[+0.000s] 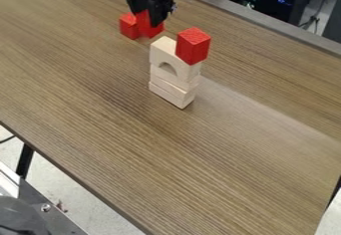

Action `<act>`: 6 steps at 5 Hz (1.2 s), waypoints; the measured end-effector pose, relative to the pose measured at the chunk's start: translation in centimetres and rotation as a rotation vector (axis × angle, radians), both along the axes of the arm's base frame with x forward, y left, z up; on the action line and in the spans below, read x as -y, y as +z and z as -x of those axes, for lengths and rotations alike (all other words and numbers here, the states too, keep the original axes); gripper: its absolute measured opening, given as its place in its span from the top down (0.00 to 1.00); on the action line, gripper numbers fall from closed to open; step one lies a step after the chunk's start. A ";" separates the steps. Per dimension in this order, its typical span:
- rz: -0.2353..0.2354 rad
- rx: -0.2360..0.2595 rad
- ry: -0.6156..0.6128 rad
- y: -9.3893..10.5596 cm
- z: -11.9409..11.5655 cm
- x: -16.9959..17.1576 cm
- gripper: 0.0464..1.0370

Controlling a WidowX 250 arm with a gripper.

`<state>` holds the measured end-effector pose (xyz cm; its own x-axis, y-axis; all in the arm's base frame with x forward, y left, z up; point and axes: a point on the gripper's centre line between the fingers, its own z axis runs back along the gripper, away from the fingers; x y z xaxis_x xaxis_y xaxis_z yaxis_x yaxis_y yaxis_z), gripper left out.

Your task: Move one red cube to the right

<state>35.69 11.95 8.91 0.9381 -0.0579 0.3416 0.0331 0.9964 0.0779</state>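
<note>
Red cube by the gripper (145, 30): on the table's far side, right under the tool and partly hidden by it. Looks to me like the one meant, though two other reds make that a guess.
Gripper (147, 18): hangs down over that cube near the top edge. Whether it is clamped on the cube or loose around it, I can't tell from here.
Left red cube (128, 26): close beside the first, on its left in the camera view; I couldn't swear that they touch.
Block tower (171, 77): pale wooden pieces, nearer the camera and to the right of the pair, with an arch-shaped piece (162, 50) high up.
Tower's red cube (192, 45): perched at the upper right of the stack.
Table (100, 109): wood-grained top under it all.
Step in hand: taking hold of the cube, I'd say, or just about to carry it off.
Next move: make the grip sure, lift enough to free the cube from its neighbour, then go right, presumably the camera's right.
Watch for: a low sideways sweep could knock the tower or drag the left cube along.
</note>
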 end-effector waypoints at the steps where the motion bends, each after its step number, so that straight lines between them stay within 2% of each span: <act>1: -0.019 0.007 0.002 -0.7 -0.2 -0.3 0.51; 2: -0.030 0.008 0.004 -1.5 -0.4 -0.6 0.51; 4: -0.024 -0.014 0.022 -3.0 -0.5 -1.0 0.51; 6: -0.030 0.005 0.042 -3.3 -1.4 -2.0 0.51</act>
